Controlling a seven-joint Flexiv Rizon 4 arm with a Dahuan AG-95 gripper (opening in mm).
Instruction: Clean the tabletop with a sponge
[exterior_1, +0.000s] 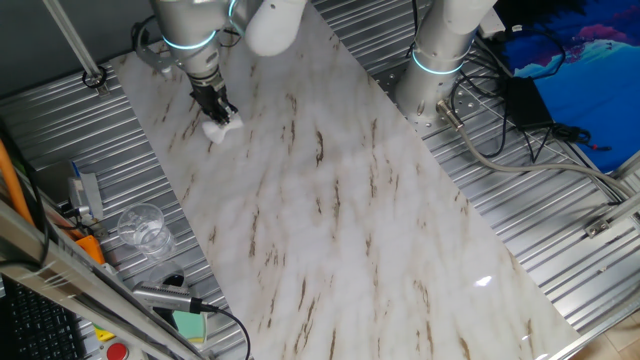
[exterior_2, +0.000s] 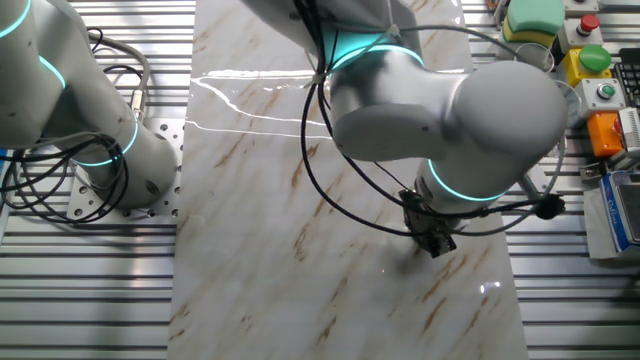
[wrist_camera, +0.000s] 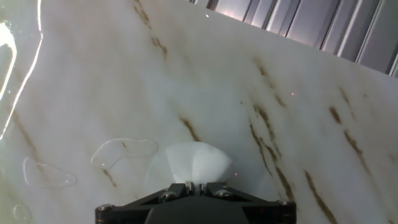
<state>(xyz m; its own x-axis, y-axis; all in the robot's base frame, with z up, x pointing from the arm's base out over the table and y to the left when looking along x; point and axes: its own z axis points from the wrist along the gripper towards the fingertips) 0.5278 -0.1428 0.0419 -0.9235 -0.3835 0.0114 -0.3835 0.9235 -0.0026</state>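
White sponge (exterior_1: 222, 127) held above the glossy brown-veined marble tabletop (exterior_1: 340, 220).

The tabletop (exterior_1: 330, 220) is glossy, smooth marble-look stone with brown veins; the bench (exterior_1: 520, 180) is ribbed grey metal; the sponge (wrist_camera: 194, 163) looks soft and matt white.

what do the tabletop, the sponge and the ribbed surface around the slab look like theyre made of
The tabletop: looks like polished marble or a marble-print slab, white with brown veins, glossy from its reflections.
The sponge: soft white foam by the look, rounded and bulging where the tool grips it.
The ribbed surface: grey metal, probably aluminium, with a dull sheen on parallel ridges.
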